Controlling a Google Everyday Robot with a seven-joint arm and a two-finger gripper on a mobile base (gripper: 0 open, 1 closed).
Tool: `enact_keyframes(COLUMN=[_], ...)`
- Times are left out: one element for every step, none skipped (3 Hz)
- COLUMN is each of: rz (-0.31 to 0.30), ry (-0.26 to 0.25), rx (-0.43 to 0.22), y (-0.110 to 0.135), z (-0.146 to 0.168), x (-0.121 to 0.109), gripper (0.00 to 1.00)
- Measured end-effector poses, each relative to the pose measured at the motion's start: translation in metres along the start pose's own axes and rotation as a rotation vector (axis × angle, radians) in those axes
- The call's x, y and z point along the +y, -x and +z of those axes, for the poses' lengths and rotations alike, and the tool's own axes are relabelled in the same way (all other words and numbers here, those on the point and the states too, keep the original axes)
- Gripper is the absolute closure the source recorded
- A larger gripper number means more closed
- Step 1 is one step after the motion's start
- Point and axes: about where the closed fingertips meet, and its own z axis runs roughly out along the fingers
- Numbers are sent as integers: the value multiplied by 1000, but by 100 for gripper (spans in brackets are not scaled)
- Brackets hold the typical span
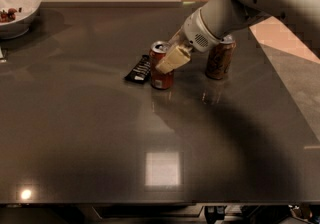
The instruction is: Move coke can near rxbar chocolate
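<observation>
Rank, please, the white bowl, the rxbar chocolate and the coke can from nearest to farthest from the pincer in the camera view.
The pincer sits at the coke can's upper part.
1. coke can: at the pincer.
2. rxbar chocolate: flat, just image-left of the can.
3. white bowl: far corner, image left.

The worktop [100, 143] is viewed from high above its near edge, looking down and across at moderate range, with the hand [170, 61] framed at the coke can [160, 80].
</observation>
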Motion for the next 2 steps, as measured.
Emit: enact_keyframes(rz=[-2,-3], ry=[4,7], rx=[0,0], y=[1,1], z=[2,3], x=[1,2], gripper=[35,13])
